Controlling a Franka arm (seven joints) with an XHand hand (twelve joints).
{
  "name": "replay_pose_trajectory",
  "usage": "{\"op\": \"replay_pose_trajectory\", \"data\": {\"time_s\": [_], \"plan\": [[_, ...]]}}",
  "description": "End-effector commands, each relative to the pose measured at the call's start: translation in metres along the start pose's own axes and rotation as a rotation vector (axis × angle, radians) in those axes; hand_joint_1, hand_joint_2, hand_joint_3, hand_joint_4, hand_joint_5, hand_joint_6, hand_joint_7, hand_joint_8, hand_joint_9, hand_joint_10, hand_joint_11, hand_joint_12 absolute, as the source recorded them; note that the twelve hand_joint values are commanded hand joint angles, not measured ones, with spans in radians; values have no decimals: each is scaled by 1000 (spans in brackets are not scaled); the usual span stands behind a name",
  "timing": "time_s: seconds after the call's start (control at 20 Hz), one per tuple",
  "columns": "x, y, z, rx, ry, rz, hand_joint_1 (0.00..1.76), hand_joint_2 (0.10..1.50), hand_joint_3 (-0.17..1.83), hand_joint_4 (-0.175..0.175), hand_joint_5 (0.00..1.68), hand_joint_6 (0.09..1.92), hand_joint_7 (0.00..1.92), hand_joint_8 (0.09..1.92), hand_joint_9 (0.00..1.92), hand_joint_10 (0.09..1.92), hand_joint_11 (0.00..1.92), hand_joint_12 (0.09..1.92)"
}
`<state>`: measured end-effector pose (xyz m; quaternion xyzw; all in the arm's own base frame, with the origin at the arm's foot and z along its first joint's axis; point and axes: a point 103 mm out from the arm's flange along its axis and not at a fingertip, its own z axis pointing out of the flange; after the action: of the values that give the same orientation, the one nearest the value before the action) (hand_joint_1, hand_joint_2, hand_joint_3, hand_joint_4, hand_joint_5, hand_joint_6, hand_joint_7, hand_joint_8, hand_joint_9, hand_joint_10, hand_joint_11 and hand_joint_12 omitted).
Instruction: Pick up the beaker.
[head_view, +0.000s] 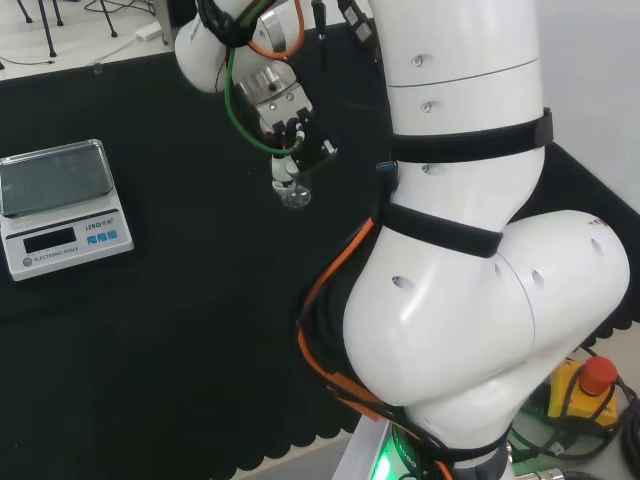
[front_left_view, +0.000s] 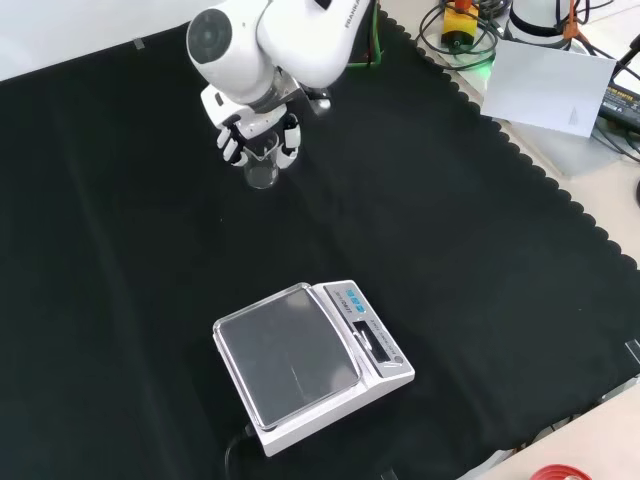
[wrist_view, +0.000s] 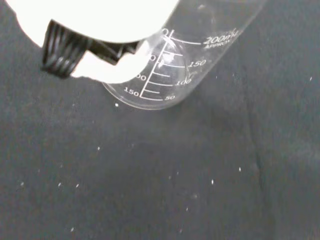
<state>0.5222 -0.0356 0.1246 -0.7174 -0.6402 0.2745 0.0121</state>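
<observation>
A clear glass beaker (front_left_view: 262, 174) with printed white volume marks (wrist_view: 186, 60) is under the hand (front_left_view: 258, 134) at the far side of the black cloth in the front view. The black and white fingers (front_left_view: 230, 146) are curled down around its upper part on both sides. In the head view the beaker (head_view: 293, 190) hangs just below the hand (head_view: 283, 118), left of the big white arm links. One white finger (wrist_view: 102, 67) lies against the glass wall in the wrist view. I cannot tell whether the beaker's base touches the cloth.
A white digital scale (front_left_view: 310, 365) with a glass-topped pan stands near the front of the cloth in the front view, and at the left edge in the head view (head_view: 60, 205). Cables, a sheet of paper (front_left_view: 545, 85) and a red stop button (head_view: 597, 375) lie off the cloth.
</observation>
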Motion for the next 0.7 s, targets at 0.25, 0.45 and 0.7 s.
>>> {"op": "replay_pose_trajectory", "data": {"time_s": [0.25,0.45,0.7], "plan": [[-10,-3,3,-159,29,-43,1265,462,689,-9,872,1144,835,1386,1190,838,1353,881],[-4,-9,-11,-146,-2,-9,1287,466,745,-31,902,1178,869,1402,1205,846,1407,829],[-10,-13,-20,-192,-4,-3,1291,467,764,-38,915,1186,878,1409,1210,858,1424,812]]}}
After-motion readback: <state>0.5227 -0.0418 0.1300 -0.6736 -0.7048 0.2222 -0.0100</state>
